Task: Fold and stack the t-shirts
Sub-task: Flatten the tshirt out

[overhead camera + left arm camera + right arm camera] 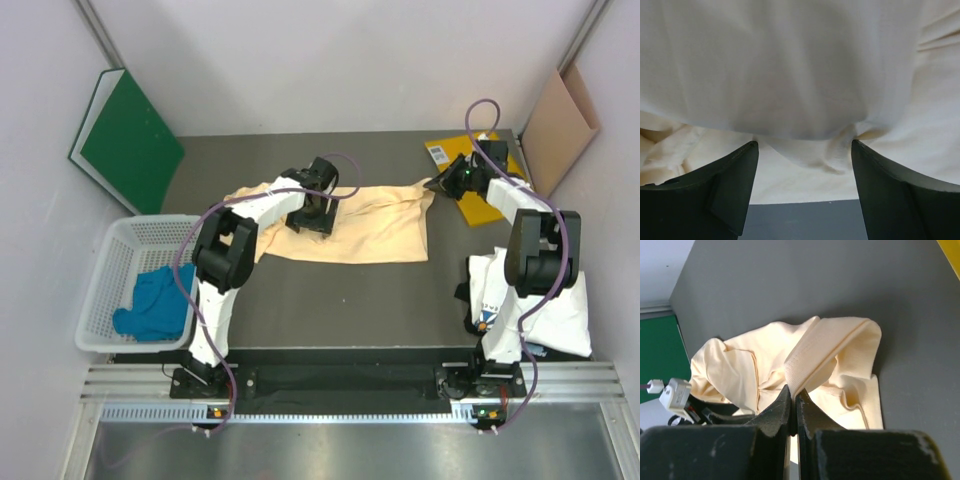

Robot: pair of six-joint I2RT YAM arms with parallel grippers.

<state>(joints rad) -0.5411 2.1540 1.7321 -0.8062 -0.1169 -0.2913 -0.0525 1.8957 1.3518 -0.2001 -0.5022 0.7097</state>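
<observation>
Peach-yellow t-shirt (360, 232) laid out across mid table (330, 300), right edge pinched by right end effector (793, 396), left end effector (805, 150) spread above its left part, white t-shirt (560, 305) seen at right near corner, teal t-shirt (155, 305) bunched in basket (108, 262).
</observation>
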